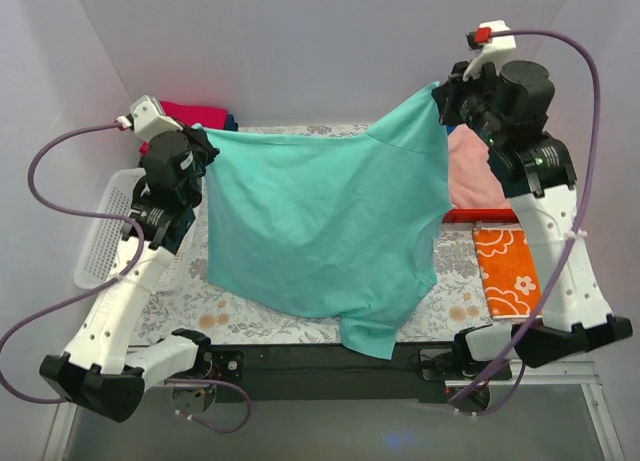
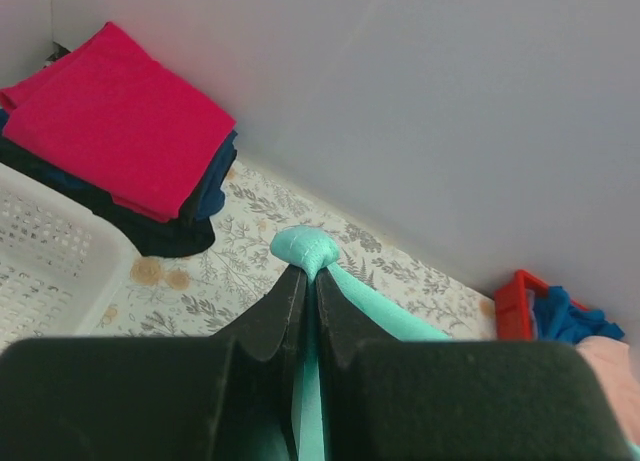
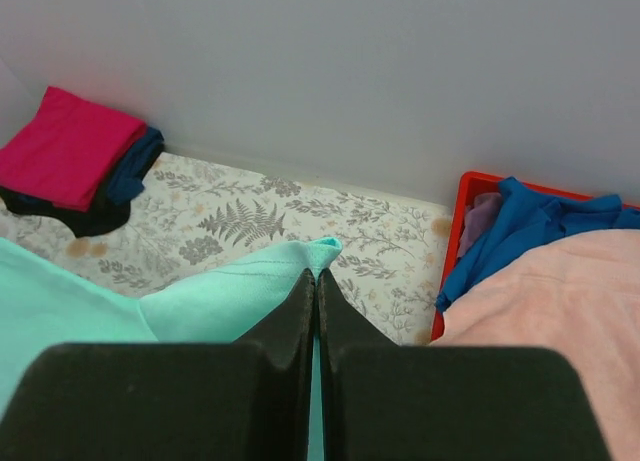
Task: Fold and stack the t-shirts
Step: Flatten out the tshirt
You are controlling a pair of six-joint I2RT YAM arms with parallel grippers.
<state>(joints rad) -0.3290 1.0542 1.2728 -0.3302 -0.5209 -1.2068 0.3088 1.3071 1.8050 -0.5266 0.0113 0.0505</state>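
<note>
A mint-teal t-shirt [image 1: 320, 231] hangs spread in the air between my two grippers, its lower edge drooping to the table's near edge. My left gripper [image 1: 207, 138] is shut on its left corner, a bunched teal fold [image 2: 305, 247] poking past the fingertips. My right gripper [image 1: 442, 93] is shut on its right corner [image 3: 300, 266], held higher than the left. A folded stack with a magenta t-shirt [image 2: 110, 121] on top of dark blue and black ones sits at the back left; it also shows in the top view [image 1: 195, 114] and the right wrist view [image 3: 65, 146].
A white perforated basket [image 1: 105, 226] stands at the left. A red bin [image 3: 470, 216] at the back right holds blue and pink cloth [image 1: 475, 171]. An orange flowered cloth [image 1: 508, 271] lies on the right. The table has a floral cover [image 1: 250, 316].
</note>
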